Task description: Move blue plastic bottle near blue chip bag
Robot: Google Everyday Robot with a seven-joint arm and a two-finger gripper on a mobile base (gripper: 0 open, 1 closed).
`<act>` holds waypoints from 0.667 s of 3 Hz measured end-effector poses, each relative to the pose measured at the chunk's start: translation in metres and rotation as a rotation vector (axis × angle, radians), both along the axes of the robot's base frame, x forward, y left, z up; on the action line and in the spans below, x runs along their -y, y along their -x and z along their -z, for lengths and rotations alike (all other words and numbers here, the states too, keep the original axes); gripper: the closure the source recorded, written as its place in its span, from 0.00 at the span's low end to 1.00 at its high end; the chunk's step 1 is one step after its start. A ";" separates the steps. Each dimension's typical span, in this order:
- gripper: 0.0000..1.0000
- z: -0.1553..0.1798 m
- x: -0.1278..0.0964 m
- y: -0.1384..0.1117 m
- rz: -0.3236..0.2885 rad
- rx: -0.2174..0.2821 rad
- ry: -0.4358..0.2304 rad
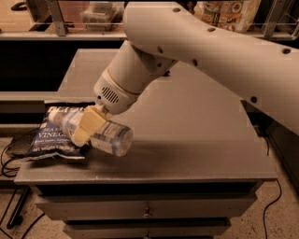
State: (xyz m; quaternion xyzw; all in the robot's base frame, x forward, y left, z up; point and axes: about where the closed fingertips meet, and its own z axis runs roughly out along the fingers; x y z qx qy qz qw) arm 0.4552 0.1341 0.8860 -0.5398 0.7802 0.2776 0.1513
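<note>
At the near edge, above the pale speckled floor [286,225], two grey metal drawer fronts [145,208] are facing the camera under the flat grey table [196,140]. On the near left corner of that table the blue chip bag [49,139], a dark navy crinkly packet with white lettering that ends in "VINEGAR", is lying flat with its left edge hanging slightly over the table's side. The blue plastic bottle [111,137], a clear plastic one with a pale label, is lying almost on its side across the bag's right part, its round base pointing near and right and its neck end pointing far and left over the top of the bag. Whether the bottle is resting on the bag and the table or hanging just above them cannot be told. The gripper [88,127], with tan fingers, is opening around the bottle's middle, one broad finger [84,130] lying across the near side of the bottle's body. The gripper is sitting at the right edge of the bag, over the table's near left part. Behind it, the thick white robot arm [210,51] is reaching in from the far right and bending down to the gripper through a rounded wrist with a small vent grille. Farther back, beyond the table's far edge, a metal rail [56,18] is standing in front of a clear plastic container [99,11] and a printed snack bag [229,12].
</note>
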 end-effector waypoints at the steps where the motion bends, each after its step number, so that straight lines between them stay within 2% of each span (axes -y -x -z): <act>1: 0.00 -0.003 -0.002 -0.008 -0.002 0.018 0.006; 2: 0.00 -0.004 -0.002 -0.009 -0.002 0.020 0.007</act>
